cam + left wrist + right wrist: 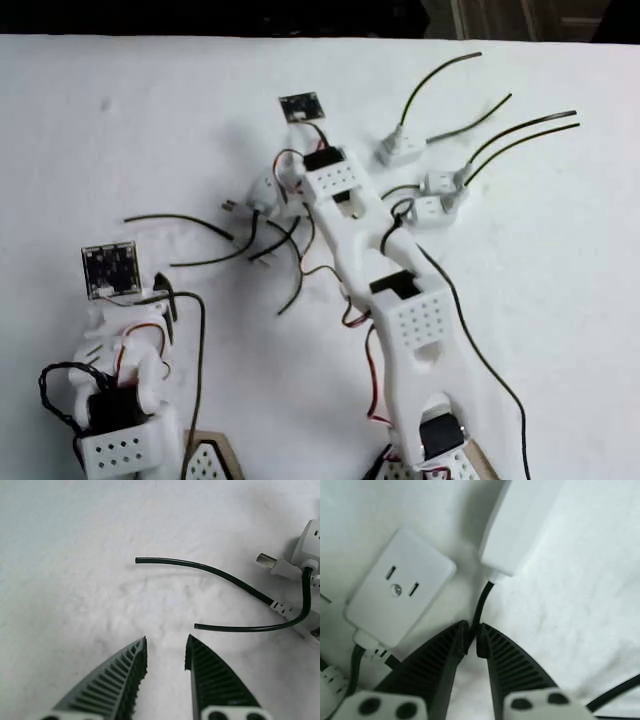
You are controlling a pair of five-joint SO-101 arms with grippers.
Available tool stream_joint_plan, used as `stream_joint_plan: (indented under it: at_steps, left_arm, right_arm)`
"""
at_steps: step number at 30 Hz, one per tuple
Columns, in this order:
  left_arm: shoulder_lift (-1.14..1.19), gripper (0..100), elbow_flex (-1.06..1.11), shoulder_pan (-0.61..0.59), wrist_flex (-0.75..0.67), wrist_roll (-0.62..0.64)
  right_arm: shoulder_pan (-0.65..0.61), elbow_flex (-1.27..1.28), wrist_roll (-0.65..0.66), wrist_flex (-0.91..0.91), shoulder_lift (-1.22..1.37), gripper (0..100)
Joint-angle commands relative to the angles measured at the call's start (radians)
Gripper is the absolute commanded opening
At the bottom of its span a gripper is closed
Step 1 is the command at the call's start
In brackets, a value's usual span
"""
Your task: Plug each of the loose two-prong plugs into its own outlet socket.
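Right hand pressed nearly together, pinching thin black cord (white plastic outlet socket beside); left hand partly spread above white surface.

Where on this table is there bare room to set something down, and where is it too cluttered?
The far-left stretch of the table, beyond the left arm and left of the loose plugs, is bare. So is the near-right area, right of the black cable. Crowded: the middle, with plug cords, and the far right around the outlet sockets.
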Motion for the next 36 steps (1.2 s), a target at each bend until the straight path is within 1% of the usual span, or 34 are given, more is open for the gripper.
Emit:
stream_joint_plan:
  at_steps: [1,10,23,27,32,36]
  left_arm:
    - [-0.007,14,0.002,-0.005,-0.003,-0.011]
    - [-0.007,14,0.002,-0.005,-0.003,-0.011]
    - [-0.007,14,0.002,-0.005,-0.003,-0.011]
    - [-0.007,14,0.002,-0.005,-0.003,-0.011]
    - [-0.007,14,0.002,-0.005,-0.003,-0.011]
    - [-0.007,14,0.002,-0.005,-0.003,-0.011]
  right_arm:
    - [-0.015,-0.103,0.002,0.113,0.004,1.8]
    - [-0.018,-0.281,0.002,0.334,-0.105,1.8]
    - [-0.021,-0.288,0.003,0.567,-0.415,1.8]
    - [-0.048,-0.229,-0.002,0.538,-0.378,2.9]
    - [-0.099,-0.175,-0.006,0.433,-0.242,12.4]
    - [-0.104,-0.175,-0.006,0.334,-0.127,12.6]
